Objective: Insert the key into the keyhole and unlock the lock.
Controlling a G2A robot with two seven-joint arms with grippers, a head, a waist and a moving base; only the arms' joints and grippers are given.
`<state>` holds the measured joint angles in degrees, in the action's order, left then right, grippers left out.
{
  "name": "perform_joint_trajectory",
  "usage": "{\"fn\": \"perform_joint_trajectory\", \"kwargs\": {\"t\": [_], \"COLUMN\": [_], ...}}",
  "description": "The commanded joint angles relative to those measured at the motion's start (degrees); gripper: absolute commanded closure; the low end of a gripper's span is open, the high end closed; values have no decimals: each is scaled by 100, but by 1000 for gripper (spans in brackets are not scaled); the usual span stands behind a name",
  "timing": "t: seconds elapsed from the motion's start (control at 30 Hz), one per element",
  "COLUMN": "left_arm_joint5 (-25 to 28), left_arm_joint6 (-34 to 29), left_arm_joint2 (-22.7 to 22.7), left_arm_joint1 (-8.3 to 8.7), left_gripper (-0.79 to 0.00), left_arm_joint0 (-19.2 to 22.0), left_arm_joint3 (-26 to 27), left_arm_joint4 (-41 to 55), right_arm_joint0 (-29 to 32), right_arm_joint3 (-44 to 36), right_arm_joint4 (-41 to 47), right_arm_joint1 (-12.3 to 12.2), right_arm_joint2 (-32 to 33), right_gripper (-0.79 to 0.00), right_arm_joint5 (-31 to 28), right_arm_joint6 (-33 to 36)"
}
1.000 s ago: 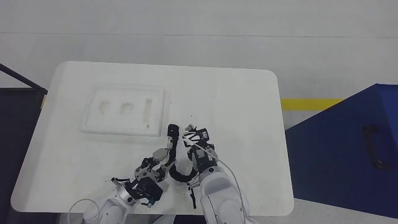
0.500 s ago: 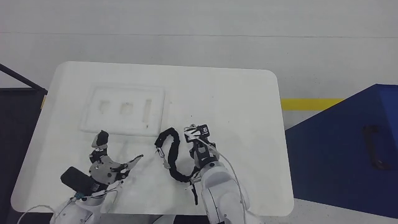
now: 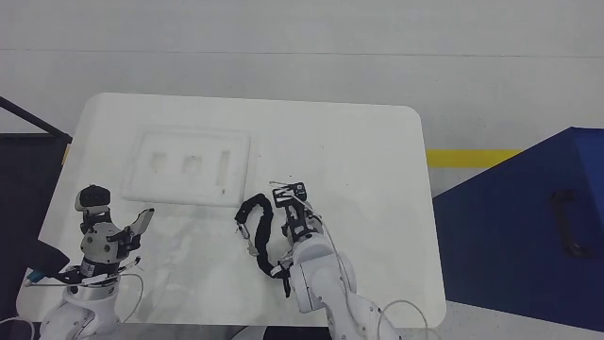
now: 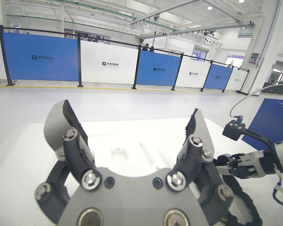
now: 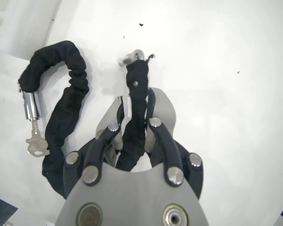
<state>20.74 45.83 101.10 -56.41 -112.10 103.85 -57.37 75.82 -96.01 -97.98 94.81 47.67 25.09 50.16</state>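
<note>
- The right gripper (image 5: 135, 99) is held low over the worktop (image 3: 359, 151), jaws opening around the black-sleeved chain lock (image 5: 66, 99) just behind its bare metal pin end (image 5: 131, 58).
- The left gripper (image 4: 132, 118) is held near the worktop's left edge, well apart from the lock, jaws spread and empty.
- The key (image 5: 36, 142) is seated in the chrome lock barrel (image 5: 32, 105), which lies apart from the pin end; the lock is judged already opened, though the key's depth cannot be told for sure.
- The fabric sleeve could slide over the chain inside, so a grip may be lost if the end is pulled.
- The barrel lies unheld; a drag on the chain could tip it, and the key might be worked loose or bent.
- The worktop is white and smooth, dotted with dark specks; a white tray (image 3: 241, 165) with shallow recesses is set at its far left.
- Pale floor with a yellow line (image 3: 467, 157) and blue and white fence panels (image 4: 37, 57) are seen around it.
</note>
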Motion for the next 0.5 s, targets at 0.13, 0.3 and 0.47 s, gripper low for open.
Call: {"fn": "perform_joint_trajectory", "kwargs": {"t": [0.13,0.3,0.47], "left_arm_joint5": [0,0,0], "left_arm_joint6": [0,0,-1], "left_arm_joint2": [0,0,0], "left_arm_joint1": [0,0,0], "left_gripper": [-785,-785,-784], "left_arm_joint0": [0,0,0], "left_arm_joint3": [0,0,0], "left_arm_joint4": [0,0,0], "right_arm_joint0": [386,191,95], "right_arm_joint3": [-598,-690,-667], "right_arm_joint4": [-1245,-1539,-1466], "right_arm_joint1": [21,-135,-170], "right_arm_joint2": [-419,-817,-952], "right_gripper": [-785,-785,-785], "right_arm_joint5": [1186,2222,2356], "right_arm_joint6": [-484,-828,-852]}}
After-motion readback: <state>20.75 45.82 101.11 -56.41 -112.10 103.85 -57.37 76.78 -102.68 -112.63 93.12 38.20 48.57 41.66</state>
